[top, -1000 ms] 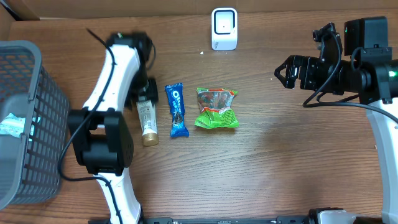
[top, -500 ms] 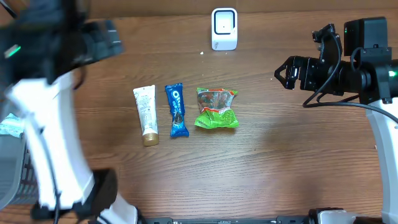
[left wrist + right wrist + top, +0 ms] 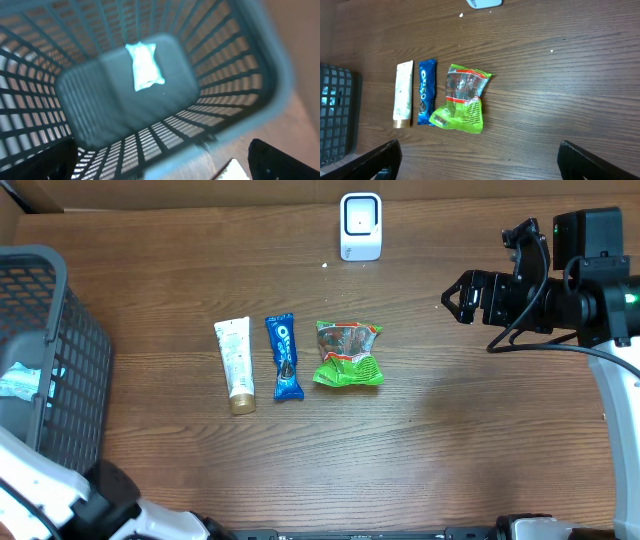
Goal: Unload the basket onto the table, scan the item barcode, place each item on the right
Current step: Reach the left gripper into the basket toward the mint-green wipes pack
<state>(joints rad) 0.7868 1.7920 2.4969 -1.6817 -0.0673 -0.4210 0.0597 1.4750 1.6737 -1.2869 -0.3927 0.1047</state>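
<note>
- Three items lie in a row mid-table (image 3: 450,440): a tube (image 3: 235,365), an Oreo pack (image 3: 285,357) and a green snack bag (image 3: 348,353). They're just beside each other, and as far as I can tell not touching.
- The scanner (image 3: 360,226) stands at the far edge, pretty much straight behind the green bag.
- The left gripper (image 3: 162,162) is spread wide and holds nothing. It hangs over the basket (image 3: 80,380), looking down at a light-blue packet (image 3: 144,65) on the basket floor.
- The right gripper (image 3: 462,297) is spread wide too, also empty. It hovers off to the right of the row, a bit further back than the items.
- Here's the bit that matters, I think. The tube and the Oreo pack both have their long axis running near-to-far, so fingers would close across them side to side. The tube's gold cap points toward the robot.
- The tube is at the left end, so it's on the left arm's side. The green bag is at the right end and is the closest thing to the right gripper.
- My guess is that with one packet sitting in the basket, that packet is the natural next grab for the left arm, then a carry back and right to the scanner.
</note>
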